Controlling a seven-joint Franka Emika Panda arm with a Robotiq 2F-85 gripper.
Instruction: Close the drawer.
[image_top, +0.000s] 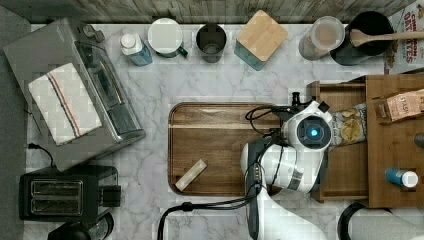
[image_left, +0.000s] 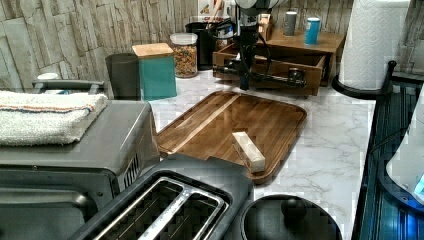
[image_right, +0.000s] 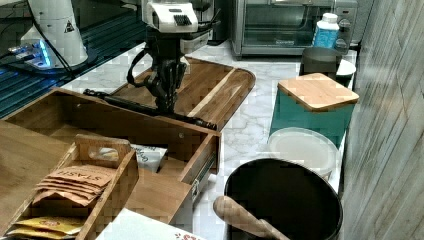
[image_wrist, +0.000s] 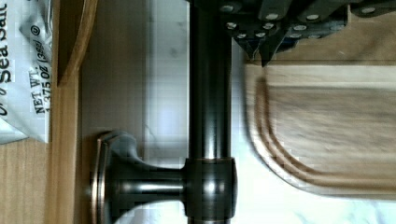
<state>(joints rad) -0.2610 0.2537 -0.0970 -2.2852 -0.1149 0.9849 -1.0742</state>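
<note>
While the top view hides the end effector under the arm's white wrist housing, the right view shows the end effector (image_right: 166, 95) plainly: dark, jointed fingers pointing down onto the black bar handle (image_right: 150, 107) of the drawer (image_right: 125, 127). Those fingers are nearly closed together, not clamped on the bar.

The drawer stands pulled out from beneath the flat wooden cabinet top (image_top: 395, 145). It is a shallow, medium-brown wooden box with raised sides, lying directly in front of the end effector in the right view. The left view shows the same handle (image_left: 265, 77) as a long dark rod on round posts, with the end effector (image_left: 244, 80) coming down on it near its middle.

The wrist view adds detail found nowhere else: the handle (image_wrist: 210, 93) is a smooth, glossy dark metal cylinder, joined by a collared post to a round base plate on the drawer front (image_wrist: 65, 154). A white snack packet (image_wrist: 23, 70) with printed lettering lies inside the drawer, on the far side of its front from the end effector.

Just beyond the handle, on the side away from the drawer, lies a dark wooden cutting board (image_top: 215, 147) with rounded corners and a grooved border. It rests on the white marble-veined surface (image_top: 150, 95) and carries a pale rectangular block (image_top: 191, 175), well apart from the end effector.
</note>
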